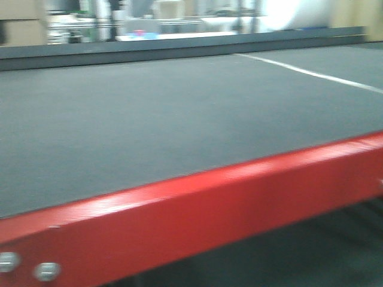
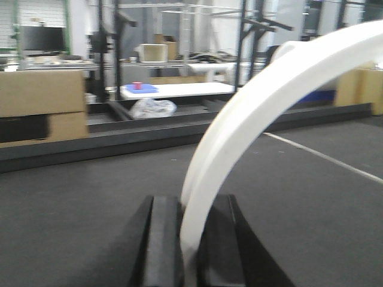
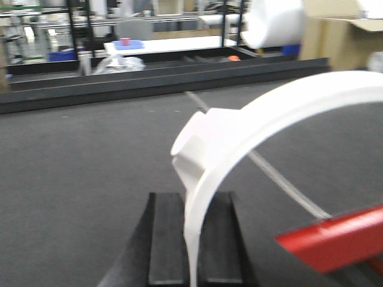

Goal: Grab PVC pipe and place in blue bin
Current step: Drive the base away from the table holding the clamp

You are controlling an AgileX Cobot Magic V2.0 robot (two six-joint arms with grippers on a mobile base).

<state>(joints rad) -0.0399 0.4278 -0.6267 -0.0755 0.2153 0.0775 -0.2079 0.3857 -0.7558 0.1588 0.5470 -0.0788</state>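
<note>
Above the dark grey bench, the left gripper is held low and level, its black fingers clamped on a white curved plastic PVC pipe arching up rightward. The right gripper, near the red bench edge, is likewise closed on a second white arc.

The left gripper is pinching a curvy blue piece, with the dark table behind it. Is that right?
Not quite. The piece is white, not blue. The left wrist view shows the left gripper pinching the curvy white PVC pipe, with the dark table behind it.
</note>
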